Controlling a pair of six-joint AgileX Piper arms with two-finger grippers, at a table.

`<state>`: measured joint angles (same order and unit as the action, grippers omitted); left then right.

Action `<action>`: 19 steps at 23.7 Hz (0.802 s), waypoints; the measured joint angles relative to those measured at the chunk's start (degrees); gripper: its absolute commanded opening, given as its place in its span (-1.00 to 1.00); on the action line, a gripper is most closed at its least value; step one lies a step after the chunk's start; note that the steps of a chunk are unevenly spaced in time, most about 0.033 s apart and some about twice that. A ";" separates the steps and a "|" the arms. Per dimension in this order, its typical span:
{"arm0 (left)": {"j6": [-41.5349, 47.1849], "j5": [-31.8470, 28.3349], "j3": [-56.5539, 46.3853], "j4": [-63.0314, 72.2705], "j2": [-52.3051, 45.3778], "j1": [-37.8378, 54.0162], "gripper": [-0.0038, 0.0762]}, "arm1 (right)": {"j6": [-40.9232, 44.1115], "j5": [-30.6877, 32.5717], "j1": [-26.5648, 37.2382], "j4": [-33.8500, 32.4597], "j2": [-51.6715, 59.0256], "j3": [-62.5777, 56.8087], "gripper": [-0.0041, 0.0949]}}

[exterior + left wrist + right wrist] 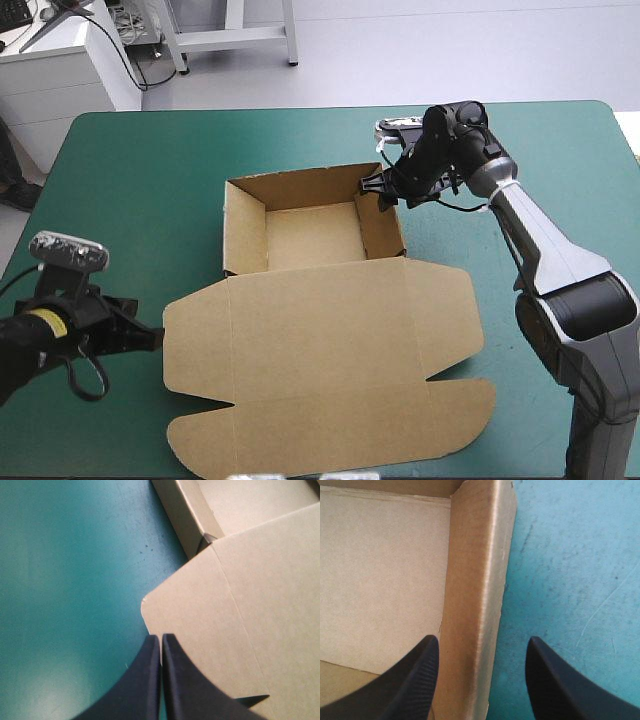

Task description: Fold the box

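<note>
The brown box point(320, 340) lies mid-table as an open tray point(300, 187) with raised walls. Its lid is flat toward the front edge. My right gripper point(378, 193) is open at the far end of the tray's right wall. In the right wrist view this gripper point(482, 647) straddles that wall point(475, 580), one finger inside the tray and one outside over the cover. My left gripper point(155, 338) is raised at the lid's left flap. In the left wrist view it point(161, 639) is shut, its tip at the flap's rounded corner point(150, 610).
Teal-green cover point(130, 170) shows on every side of the box, widest to the left and far right. The lid's front flap point(330, 430) reaches close to the table's near edge.
</note>
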<state>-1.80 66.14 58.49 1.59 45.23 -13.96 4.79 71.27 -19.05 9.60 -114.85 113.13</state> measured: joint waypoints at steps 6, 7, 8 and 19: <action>0.00 -2.70 -18.70 0.46 -14.05 0.00 -0.92 | -0.04 -0.23 0.00 1.41 -4.15 0.00 0.06; 0.00 -2.70 -19.93 0.46 -15.00 0.00 -0.92 | -0.04 -0.23 0.00 1.66 -4.55 0.00 0.04; 0.00 -2.98 -22.32 0.59 -16.96 0.00 -0.92 | -0.04 -0.23 0.00 1.93 -5.08 0.00 -0.02; 0.00 -4.66 -29.99 1.20 -20.93 0.00 -0.92 | 0.40 -0.35 0.00 1.77 -5.66 0.00 -0.94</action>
<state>-1.80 61.48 28.50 2.79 24.30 -13.96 5.20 70.92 -19.05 11.37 -120.51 113.13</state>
